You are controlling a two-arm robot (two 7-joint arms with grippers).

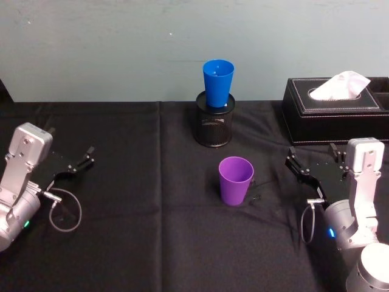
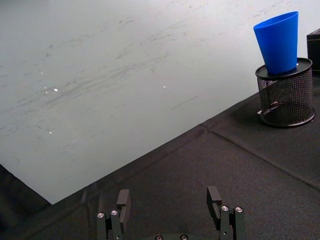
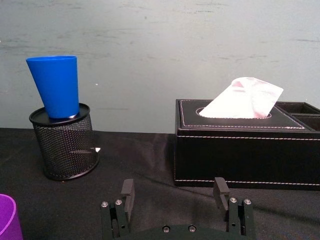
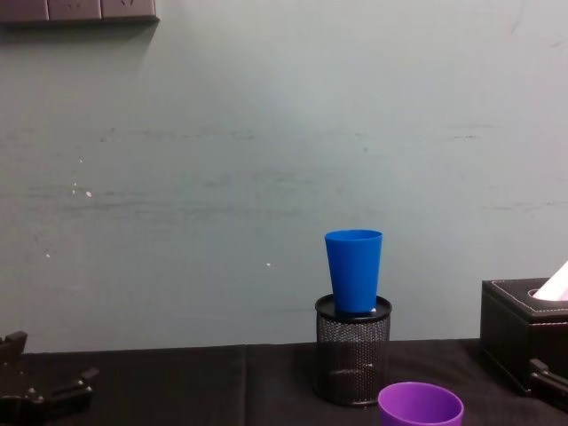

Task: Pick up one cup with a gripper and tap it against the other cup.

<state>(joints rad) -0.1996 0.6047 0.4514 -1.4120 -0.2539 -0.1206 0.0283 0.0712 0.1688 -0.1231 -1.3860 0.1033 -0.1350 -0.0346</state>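
Head view, nearest first: left gripper and right gripper hover with fingers spread, holding nothing; between them, nearer the right, the purple cup stands upright on the black cloth; beyond, the blue cup sits on an upturned mesh pen holder. Risk: a hard tap could tip that perched cup; clamping the purple rim off-centre could topple it.
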